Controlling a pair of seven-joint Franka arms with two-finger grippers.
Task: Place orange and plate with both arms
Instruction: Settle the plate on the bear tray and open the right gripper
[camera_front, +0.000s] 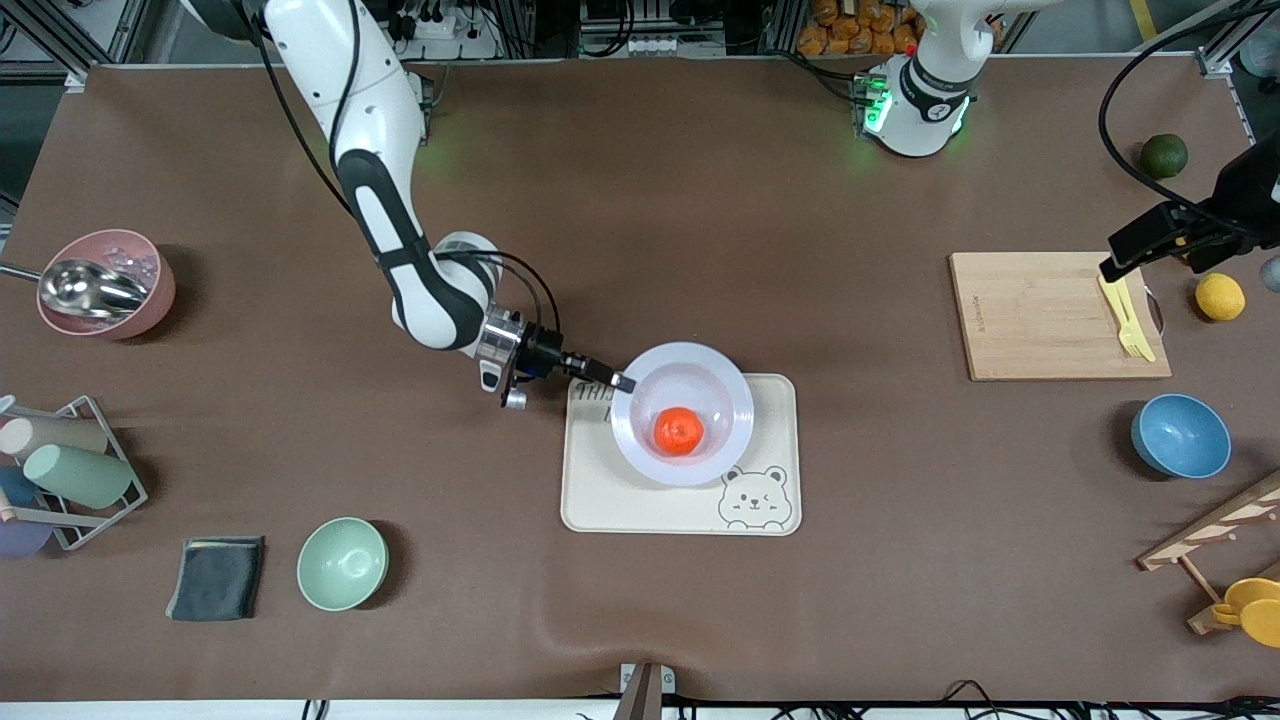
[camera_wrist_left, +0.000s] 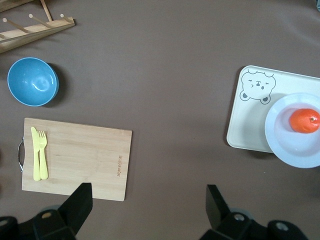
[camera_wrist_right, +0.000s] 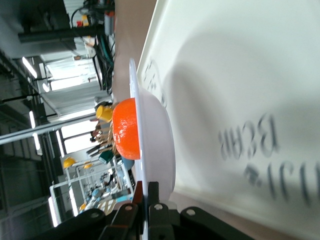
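The plate (camera_front: 683, 413), with the orange (camera_front: 678, 431) in it, is being pinched at its rim by the closed right end effector (camera_front: 620, 382) over the bear tray (camera_front: 682, 500) mid-surface. The left end effector (camera_wrist_left: 149, 200) is being held wide open, empty, above the cutting board (camera_front: 1055, 315) near the brown surface (camera_front: 640, 200)'s left-arm edge.

From my front camera, the black left gripper (camera_front: 1108, 268) enters at the right edge with its arm cut off, and the round pale lavender-white plate (camera_front: 640, 455) hides much of the cream rectangular bear tray (camera_front: 600, 500), covering most of its printed lettering. In my left wrist view the right edge slices through that plate.
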